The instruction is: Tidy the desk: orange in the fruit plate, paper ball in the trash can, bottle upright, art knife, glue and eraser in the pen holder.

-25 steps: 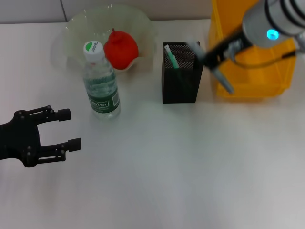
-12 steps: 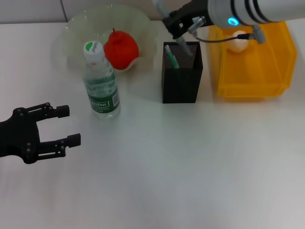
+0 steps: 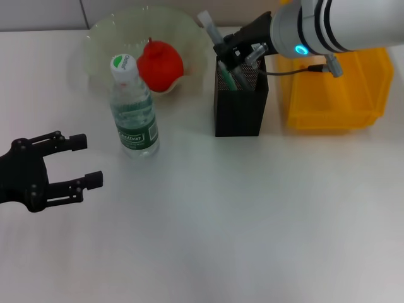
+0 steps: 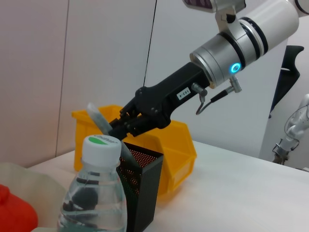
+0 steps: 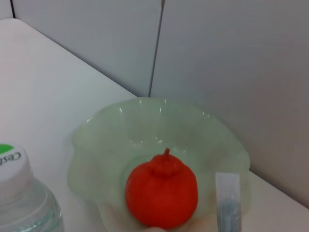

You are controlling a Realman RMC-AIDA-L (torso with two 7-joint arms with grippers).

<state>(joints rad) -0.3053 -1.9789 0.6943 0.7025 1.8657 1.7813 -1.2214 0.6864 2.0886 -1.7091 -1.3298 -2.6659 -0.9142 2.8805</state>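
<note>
We are lowering the grey art knife (image 3: 210,28), pinched in the right gripper (image 3: 232,49), into the pen holder (image 3: 238,104) near the desk's far edge; we should be releasing only once it clears the rim. The left gripper (image 3: 81,162) is idling wide at the left edge

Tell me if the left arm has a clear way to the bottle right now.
Probably yes. The left gripper hovers over bare table, jaws open and facing the upright bottle, with nothing between them. The right gripper is busy over at the pen holder.
</note>
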